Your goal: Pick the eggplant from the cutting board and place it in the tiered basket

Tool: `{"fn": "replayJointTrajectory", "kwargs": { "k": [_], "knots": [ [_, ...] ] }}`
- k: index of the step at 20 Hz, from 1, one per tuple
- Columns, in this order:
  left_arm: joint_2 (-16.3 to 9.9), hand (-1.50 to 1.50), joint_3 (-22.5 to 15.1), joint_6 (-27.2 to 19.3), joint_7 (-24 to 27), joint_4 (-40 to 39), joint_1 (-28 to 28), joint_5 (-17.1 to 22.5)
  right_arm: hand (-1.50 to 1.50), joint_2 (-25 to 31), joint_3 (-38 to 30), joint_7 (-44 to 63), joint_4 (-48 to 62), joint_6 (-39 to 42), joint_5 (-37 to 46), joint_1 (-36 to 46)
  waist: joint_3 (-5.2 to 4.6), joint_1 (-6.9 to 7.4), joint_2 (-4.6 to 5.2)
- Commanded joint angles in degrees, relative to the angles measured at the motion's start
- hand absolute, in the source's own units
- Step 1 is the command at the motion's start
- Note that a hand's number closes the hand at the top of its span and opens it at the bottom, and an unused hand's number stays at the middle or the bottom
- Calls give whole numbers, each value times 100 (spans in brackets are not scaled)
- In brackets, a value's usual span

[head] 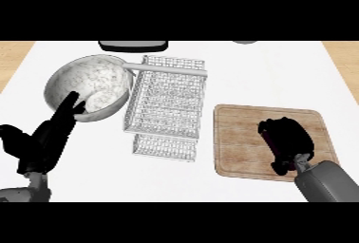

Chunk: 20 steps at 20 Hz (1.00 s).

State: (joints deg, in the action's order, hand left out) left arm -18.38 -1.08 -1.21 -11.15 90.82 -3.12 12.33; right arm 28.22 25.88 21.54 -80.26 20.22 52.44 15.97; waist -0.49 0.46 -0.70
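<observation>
Eggplant, dark purple and elongated, lies on the light wooden rectangular cutting board at the near right of the white surface, almost wholly covered by the right robot hand. Only a purple sliver shows along the hand's left and near edge. The black fingers curl down over the vegetable from above, so the hand appears to be closed around it, with the grey forearm coming in from the near right corner. Whether the eggplant is already lifted off the board or resting on it cannot be told.

Just left of the board stands the white wire tiered basket, its upper tray further away and a smaller lower tray poking out toward the near side. It sits close enough that the carry should be a short sideways move to the left, probably the reason board and basket are side by side.

Further left, a white speckled round bowl sits beside the basket. The left robot hand rests at the near left with fingers straight, tips overlapping the bowl's near rim, holding nothing and staying out of the working path.

At the far edge, a dark flat object is partly cut off.
</observation>
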Motion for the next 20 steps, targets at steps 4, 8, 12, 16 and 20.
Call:
{"fn": "replayJointTrajectory", "kwargs": {
  "k": [4, 8, 12, 16, 20],
  "knots": [
    [266, 0, -74, 60, 305, -282, 67, -299, 150, -193, 225, -265, 166, 24, 593, -93, 49, -36, 72],
    [9, 0, 241, 240, 86, -286, -175, -75, 150, 564, -720, -1610, 805, -923, 137, -241, 52, -50, 83],
    [295, 0, -51, -68, -164, -32, -163, -312, 150, 1085, -1478, -2645, 1307, -1563, -227, -262, 56, -56, 82],
    [242, 0, 75, 93, 120, -210, -72, -281, 150, 1001, -1952, -2963, 1027, -2317, -456, -104, 52, -90, 73],
    [126, 0, 215, 153, -116, 48, 67, -104, 150, 306, -2316, -3006, 180, -2804, -1210, -249, 51, -146, 28]
  ]
}}
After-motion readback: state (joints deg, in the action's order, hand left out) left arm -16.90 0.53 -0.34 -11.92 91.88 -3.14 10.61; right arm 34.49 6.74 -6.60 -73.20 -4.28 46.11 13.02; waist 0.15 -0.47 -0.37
